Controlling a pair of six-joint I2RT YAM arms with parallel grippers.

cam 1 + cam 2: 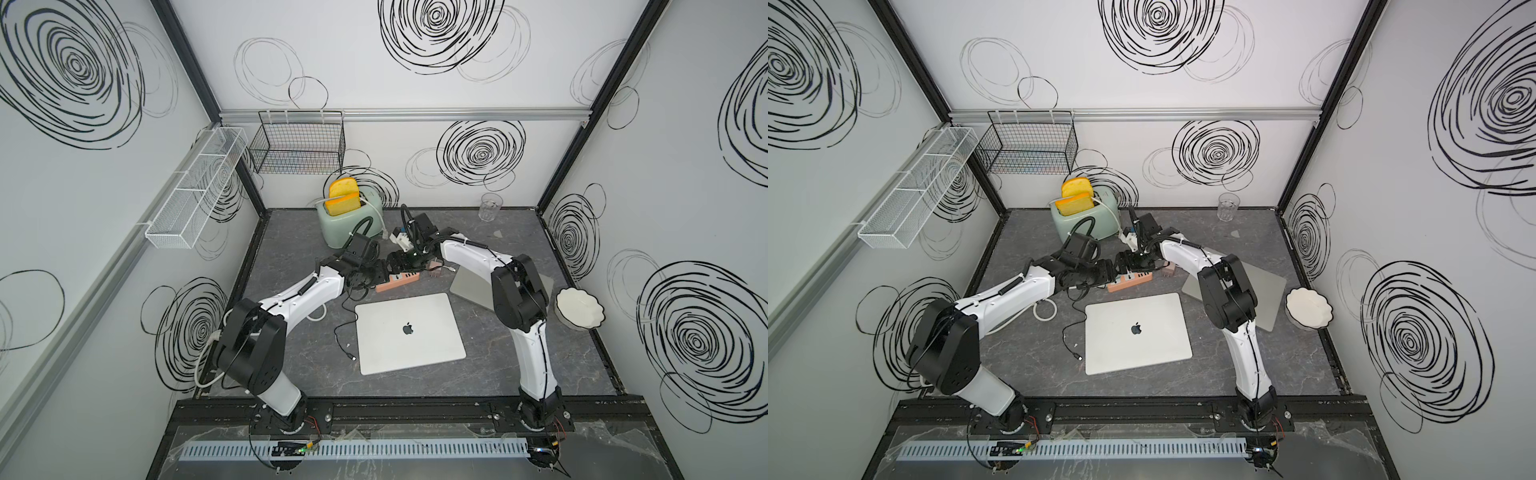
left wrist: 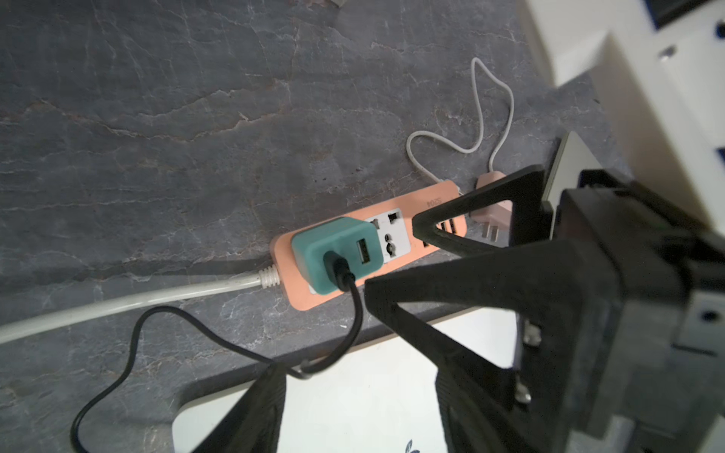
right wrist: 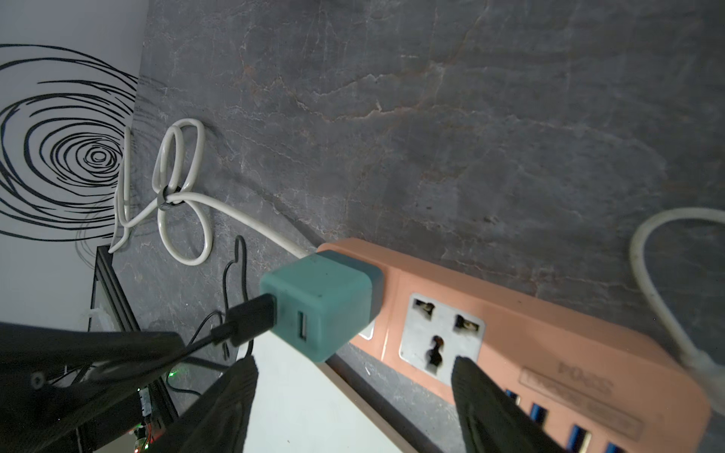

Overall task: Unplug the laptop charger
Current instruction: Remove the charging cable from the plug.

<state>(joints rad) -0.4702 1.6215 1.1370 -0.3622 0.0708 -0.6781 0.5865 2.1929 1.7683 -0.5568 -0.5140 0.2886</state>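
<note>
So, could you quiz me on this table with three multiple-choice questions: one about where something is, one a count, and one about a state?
1. Where is the teal cube-shaped charger?
A) plugged into the peach plastic power strip
B) in the white bowl
C) inside the black wire basket

2. How many yellow bread slices stand in the mint-green toaster?
A) one
B) two
C) four

3. The silver laptop with the apple logo is:
A) open
B) closed and lying flat
C) standing on its edge

Answers:
1 A: both wrist views show its body seated against the strip's socket face.
2 B: both top views show two slices poking out of the slots.
3 B: its lid faces up with the logo showing.
</note>
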